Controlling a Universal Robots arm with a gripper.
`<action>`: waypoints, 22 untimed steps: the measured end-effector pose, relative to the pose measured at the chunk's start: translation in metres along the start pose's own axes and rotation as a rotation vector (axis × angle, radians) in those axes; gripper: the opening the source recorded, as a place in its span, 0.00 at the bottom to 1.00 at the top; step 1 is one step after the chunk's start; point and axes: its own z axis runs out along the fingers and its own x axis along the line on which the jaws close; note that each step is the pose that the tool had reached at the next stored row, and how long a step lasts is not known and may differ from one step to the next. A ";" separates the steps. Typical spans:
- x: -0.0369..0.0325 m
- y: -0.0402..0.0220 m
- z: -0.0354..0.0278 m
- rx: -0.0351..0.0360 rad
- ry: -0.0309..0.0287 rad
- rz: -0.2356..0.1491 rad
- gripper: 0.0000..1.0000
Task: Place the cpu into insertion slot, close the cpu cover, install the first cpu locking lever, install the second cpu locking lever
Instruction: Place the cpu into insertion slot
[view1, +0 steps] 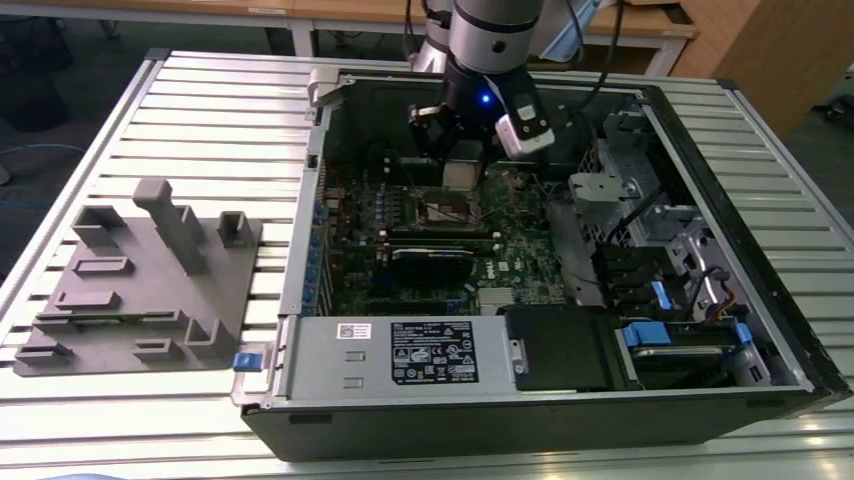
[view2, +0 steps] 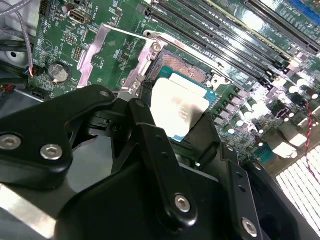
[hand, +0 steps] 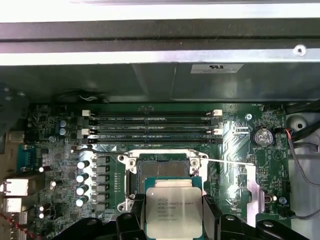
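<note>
One flat silvery-grey square cpu (hand: 173, 207) within the one black claw (hand: 173, 222); just beyond the claw one silver-bordered square insertion slot (hand: 162, 169), one thin silvery metal cpu cover (view2: 92, 50), one round coin battery (hand: 260, 136)

An open computer case (view1: 534, 425) lies on a slatted metal table (view1: 200, 90), a grey slotted fixture (view1: 147, 280) beside it at the exterior view's left. A coin-cell battery (hand: 261, 136) sits near the memory slots (hand: 150, 120).

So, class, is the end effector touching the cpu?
Touching. In the first wrist view the end effector clamps the cpu by two opposite edges, with no gap showing.
</note>
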 end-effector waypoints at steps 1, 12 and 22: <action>0.0003 -0.0001 0.0012 -0.0001 -0.0022 0.000 0.54; 0.0038 -0.0014 0.0151 0.0005 -0.0185 -0.002 0.54; 0.0042 -0.0017 0.0177 0.0011 -0.0193 -0.002 0.54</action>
